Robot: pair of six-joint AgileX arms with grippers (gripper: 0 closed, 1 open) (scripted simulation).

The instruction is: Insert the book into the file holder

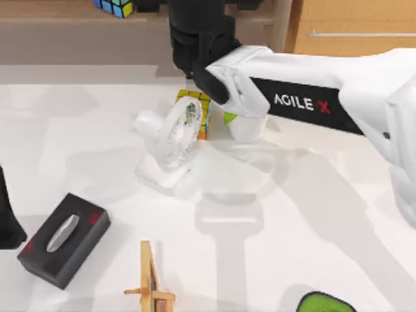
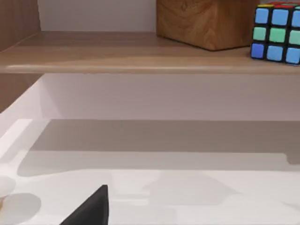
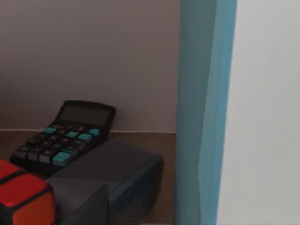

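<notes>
- Top view: the right arm (image 1: 312,97) is stretched from the right edge towards the upper centre of the frame, where its wrist ends over the dark shelf area. How its jaws stand cannot be told here. A small clear plastic item (image 1: 170,146) lies at centre-left, touching a cube (image 1: 198,112). A black tissue box (image 1: 64,239) sits at lower left, and part of the left arm (image 1: 8,218) is parked at the left edge.
- Left wrist view: a wooden shelf (image 2: 117,54) with a wood block (image 2: 201,21) and a second cube (image 2: 277,33) is seen at the top of the frame. A dark gripper tip (image 2: 91,208) shows at the bottom. Its jaw state cannot be told.
- Right wrist view: the book (image 3: 206,112) stands upright, close up at centre-right, judged to be carried. A calculator (image 3: 65,138) sits at lower left.
- Step: transport is judged to be under way. Next, the book must be brought over the file holder and lowered edge-first.
</notes>
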